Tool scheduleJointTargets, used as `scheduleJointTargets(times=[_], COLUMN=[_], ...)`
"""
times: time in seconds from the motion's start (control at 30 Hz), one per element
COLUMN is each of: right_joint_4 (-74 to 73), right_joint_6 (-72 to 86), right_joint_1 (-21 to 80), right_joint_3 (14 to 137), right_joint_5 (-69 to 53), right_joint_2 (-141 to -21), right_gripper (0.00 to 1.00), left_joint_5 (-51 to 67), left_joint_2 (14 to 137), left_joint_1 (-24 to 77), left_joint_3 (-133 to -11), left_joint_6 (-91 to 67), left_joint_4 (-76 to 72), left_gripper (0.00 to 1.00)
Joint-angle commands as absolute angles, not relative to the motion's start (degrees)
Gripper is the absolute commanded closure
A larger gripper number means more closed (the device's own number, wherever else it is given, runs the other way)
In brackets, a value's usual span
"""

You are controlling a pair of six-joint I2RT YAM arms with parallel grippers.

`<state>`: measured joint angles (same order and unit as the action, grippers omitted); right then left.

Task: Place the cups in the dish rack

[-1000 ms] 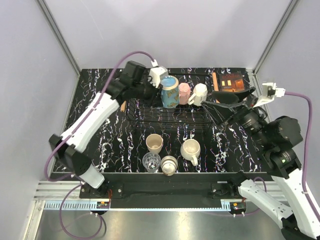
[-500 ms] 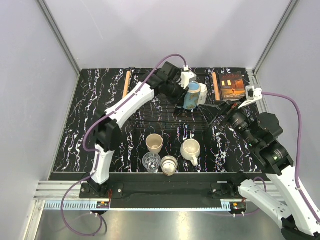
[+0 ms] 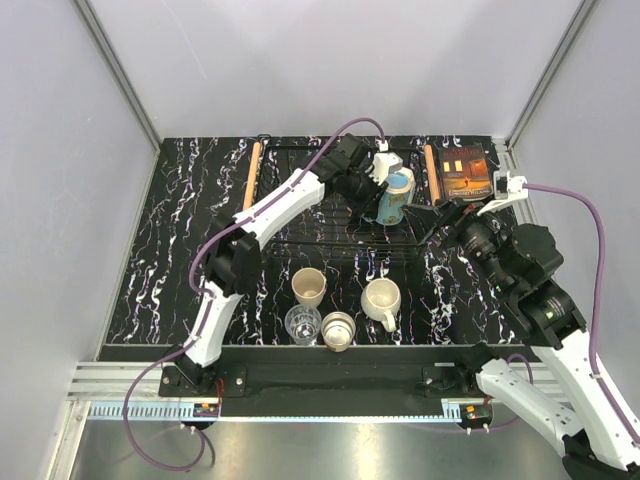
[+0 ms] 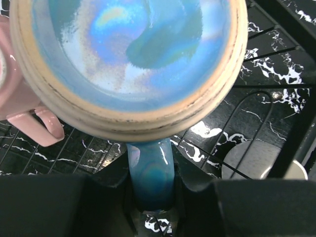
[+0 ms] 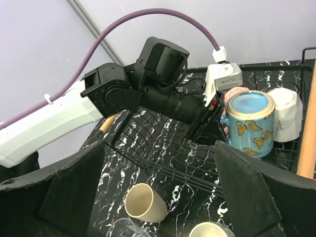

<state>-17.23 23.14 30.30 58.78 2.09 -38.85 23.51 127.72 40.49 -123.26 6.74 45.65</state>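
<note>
Swinging across the black wire dish rack (image 3: 330, 240) to its right end, the left gripper (image 4: 150, 202), clamped on the upturned blue butterfly ceramic mug (image 3: 397, 193) by its handle, nears set-down beside the pink mug (image 4: 19, 98), while the right gripper (image 5: 158, 192) gapes wide, empty.

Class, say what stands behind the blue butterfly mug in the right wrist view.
A white mug shows behind the blue mug to its right, and a sliver of a pink mug shows to its left. The blue mug covers most of the pink one.
</note>
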Motion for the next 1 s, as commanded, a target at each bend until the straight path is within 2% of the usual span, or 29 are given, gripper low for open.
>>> scheduleJointTargets(times=[0.0,0.97], right_joint_4=[-17.3,-19.4], right_joint_6=[21.8,22.5], right_joint_1=[30.2,30.2], right_joint_3=[59.5,59.9], right_joint_5=[4.2,2.1], right_joint_2=[-39.6,-38.6], right_gripper=[0.0,0.0], left_joint_5=[27.1,25.6], left_joint_2=[126.9,133.3], left_joint_1=[40.3,43.1], left_joint_3=[-124.5,-119.2], left_joint_6=[8.3,8.1], left_joint_4=[35.5,29.3], left_gripper=[1.0,1.0])
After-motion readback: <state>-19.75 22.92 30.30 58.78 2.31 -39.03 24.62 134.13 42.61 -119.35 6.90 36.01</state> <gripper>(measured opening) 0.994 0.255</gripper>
